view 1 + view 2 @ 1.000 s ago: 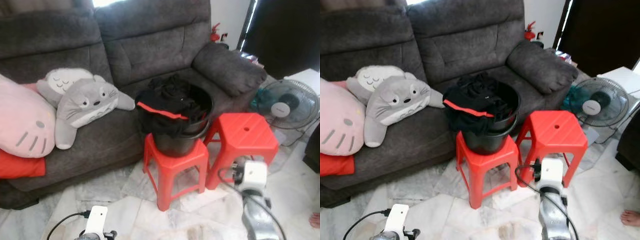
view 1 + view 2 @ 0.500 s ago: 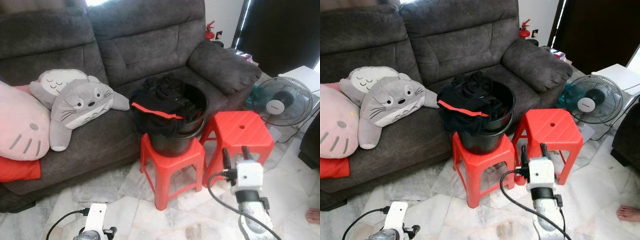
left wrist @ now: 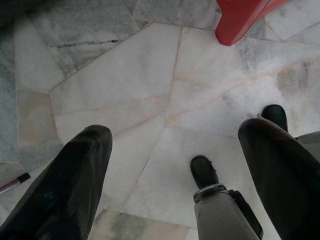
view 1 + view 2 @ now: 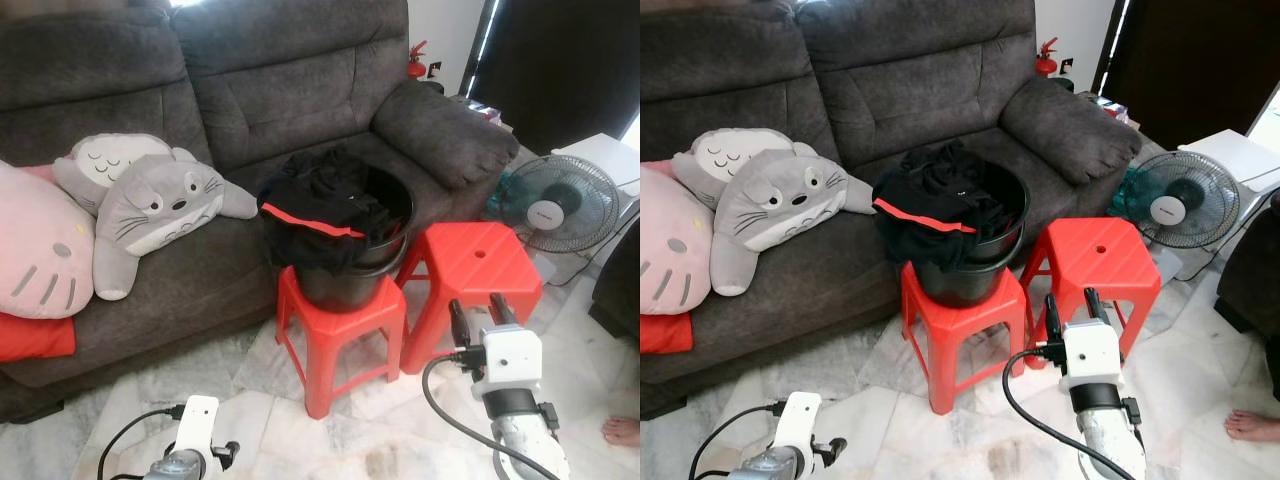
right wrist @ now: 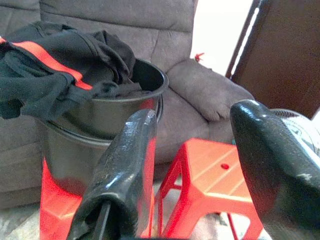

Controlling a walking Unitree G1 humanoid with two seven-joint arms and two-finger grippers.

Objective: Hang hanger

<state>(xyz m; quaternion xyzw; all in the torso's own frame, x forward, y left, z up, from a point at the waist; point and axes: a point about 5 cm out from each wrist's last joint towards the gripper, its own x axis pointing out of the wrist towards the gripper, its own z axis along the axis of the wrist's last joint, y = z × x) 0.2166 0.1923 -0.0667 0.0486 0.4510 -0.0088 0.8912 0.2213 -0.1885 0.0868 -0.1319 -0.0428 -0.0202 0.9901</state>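
Two red stools (image 4: 342, 310) stand before the sofa (image 4: 250, 90); the right claw (image 4: 478, 318), released and empty, points over the stool right of the black bucket (image 4: 350, 260) of clothes. Left claw (image 3: 175, 165), spread, hangs over floor.

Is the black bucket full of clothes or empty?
Full. Dark clothes fill the black bucket and spill over its rim, a red-striped piece hanging down the side.
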